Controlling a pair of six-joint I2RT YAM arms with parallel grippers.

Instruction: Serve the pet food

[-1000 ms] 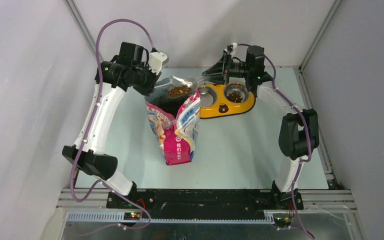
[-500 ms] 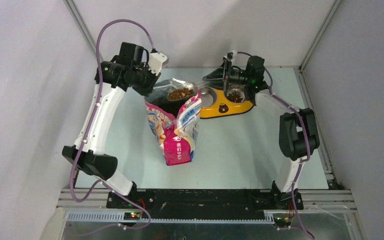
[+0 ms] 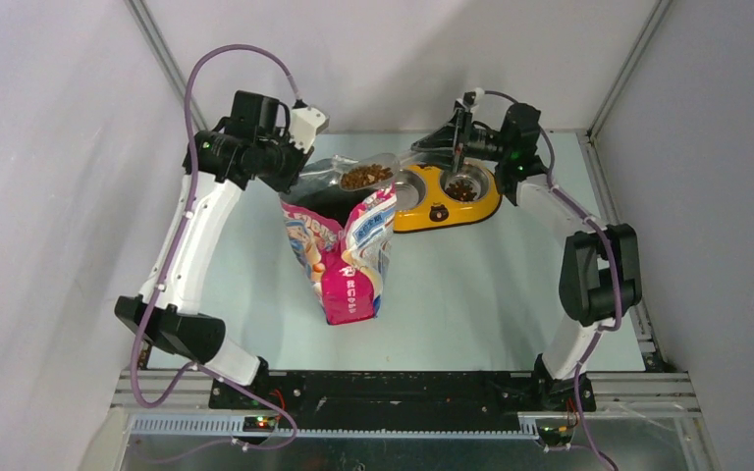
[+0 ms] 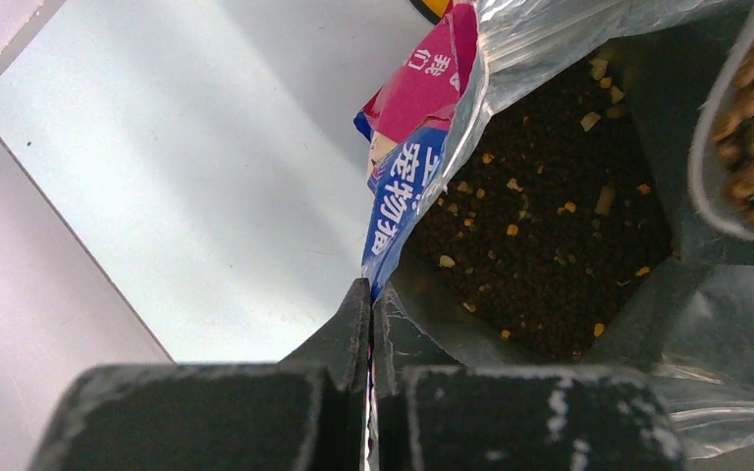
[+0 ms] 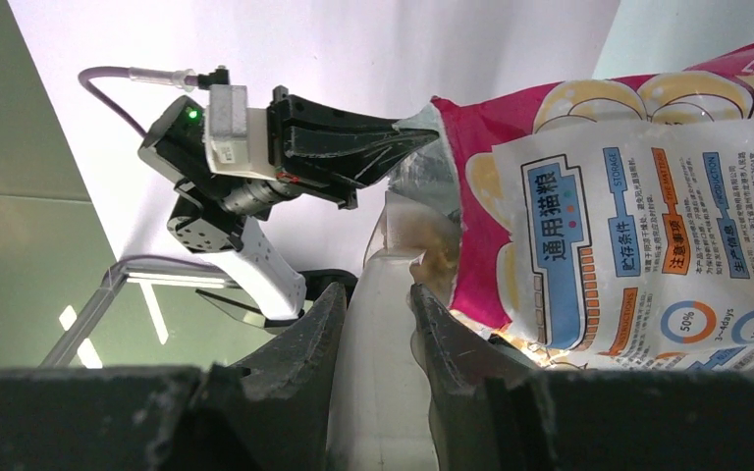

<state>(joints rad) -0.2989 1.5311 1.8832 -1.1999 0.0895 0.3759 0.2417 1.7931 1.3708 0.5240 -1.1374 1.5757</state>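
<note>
A pale green counter (image 3: 471, 294) carries two items: a pink-and-blue pet food bag (image 3: 349, 265), standing open-topped near the middle, and a yellow double bowl (image 3: 473, 211) with two steel cups, just beside the bag toward the far edge.

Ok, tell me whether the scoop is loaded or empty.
Loaded: brown kibble is heaped inside the clear scoop, which is held over the open bag.

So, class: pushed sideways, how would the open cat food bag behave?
The bag is probably floppy: its rim creases where the left end effector pinches it. Likely bottom-heavy, kibble lying deep inside. Standing tall on a narrow base, it may tip.
</note>
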